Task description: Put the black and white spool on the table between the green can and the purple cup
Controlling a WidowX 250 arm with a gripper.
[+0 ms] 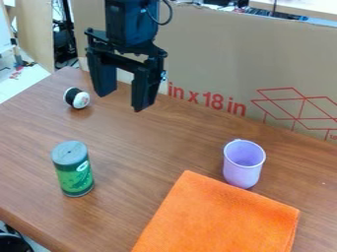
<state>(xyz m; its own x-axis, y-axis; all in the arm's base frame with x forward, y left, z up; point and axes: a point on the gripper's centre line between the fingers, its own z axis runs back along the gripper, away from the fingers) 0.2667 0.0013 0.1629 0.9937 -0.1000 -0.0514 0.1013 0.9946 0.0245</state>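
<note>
A purple cup (242,170) is seen upright just beside an orange cloth (220,216). A green canister (74,170) is stood on the worktop (141,152), below the open gripper (121,101).

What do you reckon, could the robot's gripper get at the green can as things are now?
Probably yes. The gripper hangs open, and the green can stands upright on the table with nothing visible between them, though the distance is hard to judge.

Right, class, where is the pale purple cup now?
In the camera view, the cup stands upright right of centre, beside the flat orange fabric cloth's far edge.
</note>
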